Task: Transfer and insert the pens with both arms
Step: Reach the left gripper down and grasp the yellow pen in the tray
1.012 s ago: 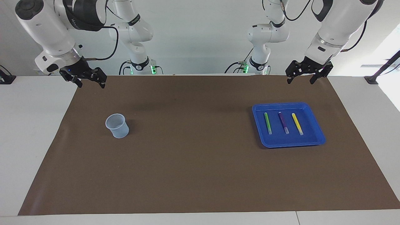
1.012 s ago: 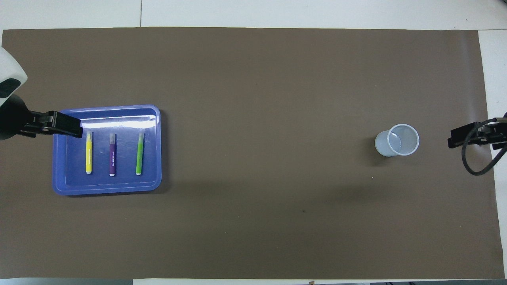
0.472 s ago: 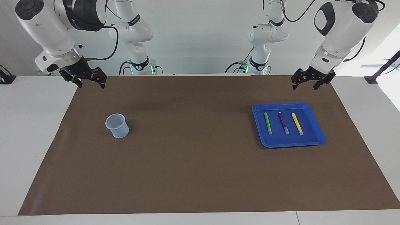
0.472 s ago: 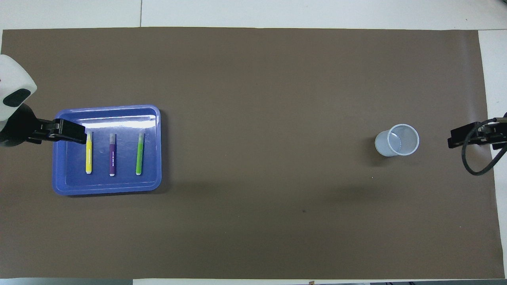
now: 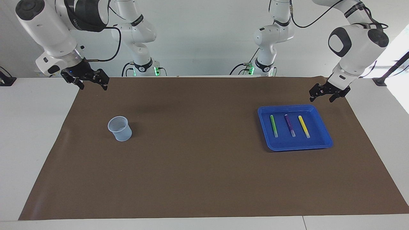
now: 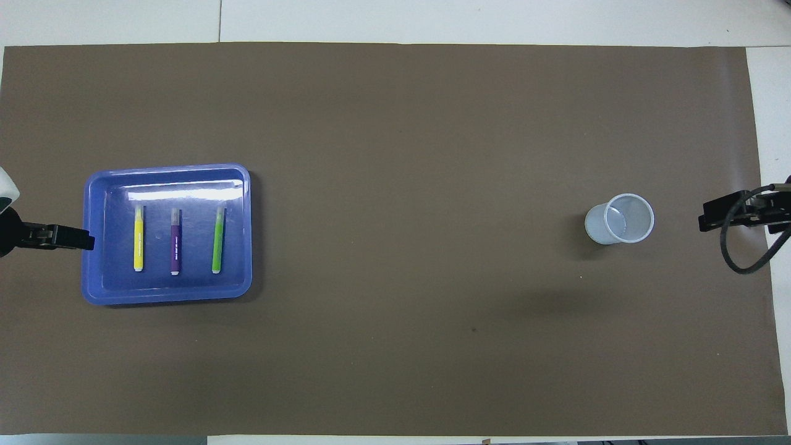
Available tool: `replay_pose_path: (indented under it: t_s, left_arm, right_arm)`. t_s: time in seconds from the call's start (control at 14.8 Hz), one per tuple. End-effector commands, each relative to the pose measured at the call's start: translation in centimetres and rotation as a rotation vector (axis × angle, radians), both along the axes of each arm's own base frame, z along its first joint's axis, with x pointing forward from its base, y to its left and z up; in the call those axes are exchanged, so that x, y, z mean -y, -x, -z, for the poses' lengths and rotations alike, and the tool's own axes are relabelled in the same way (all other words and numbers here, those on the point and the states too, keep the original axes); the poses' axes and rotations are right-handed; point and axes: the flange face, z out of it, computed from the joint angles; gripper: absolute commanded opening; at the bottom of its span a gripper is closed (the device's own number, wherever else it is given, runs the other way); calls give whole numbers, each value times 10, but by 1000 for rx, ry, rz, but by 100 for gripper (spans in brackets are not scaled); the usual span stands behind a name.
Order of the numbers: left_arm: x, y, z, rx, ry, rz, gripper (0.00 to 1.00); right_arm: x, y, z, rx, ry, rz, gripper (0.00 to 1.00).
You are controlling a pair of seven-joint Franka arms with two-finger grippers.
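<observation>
Three pens lie side by side in a blue tray (image 5: pixel 294 145) (image 6: pixel 167 295) toward the left arm's end of the table: green (image 5: pixel 273 126) (image 6: pixel 217 240), purple (image 5: pixel 289 125) (image 6: pixel 175 241) and yellow (image 5: pixel 304 126) (image 6: pixel 139 238). My left gripper (image 5: pixel 321 98) (image 6: pixel 80 238) hangs open and holds nothing, well above the mat just off the tray's outer edge, closest to the yellow pen. Over the middle of the mat's edge at the other end my right gripper (image 5: pixel 93 86) (image 6: pixel 707 219) waits, open with nothing in it.
A translucent plastic cup (image 5: pixel 119 128) (image 6: pixel 621 219) stands upright on the brown mat (image 5: pixel 198 153) toward the right arm's end. Two smaller white arms (image 5: pixel 140 38) with green lights stand at the robots' edge. Bare white table flanks the mat.
My left gripper has dropped lower and swung outward, from over the tray's yellow-pen side to just off the tray's edge. The right arm, pens and cup have not moved.
</observation>
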Motion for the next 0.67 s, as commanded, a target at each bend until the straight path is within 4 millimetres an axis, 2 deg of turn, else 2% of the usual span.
replay_pose_path:
  t_s: [0.0, 0.34, 0.54, 0.61]
  left_arm:
    - [-2, -7, 30, 21, -2, 19, 100]
    - [2, -28, 88, 2, -36, 107, 100]
    - [3, -35, 115, -3, -30, 129, 100]
    - [9, -38, 120, -1, -30, 140, 100]
  right_arm:
    - [2, 1, -2, -4, -3, 1, 100]
    - [2, 1, -2, -4, -3, 1, 100]
    - [2, 1, -2, -4, -3, 1, 100]
    - [1, 1, -2, -4, -3, -1, 100]
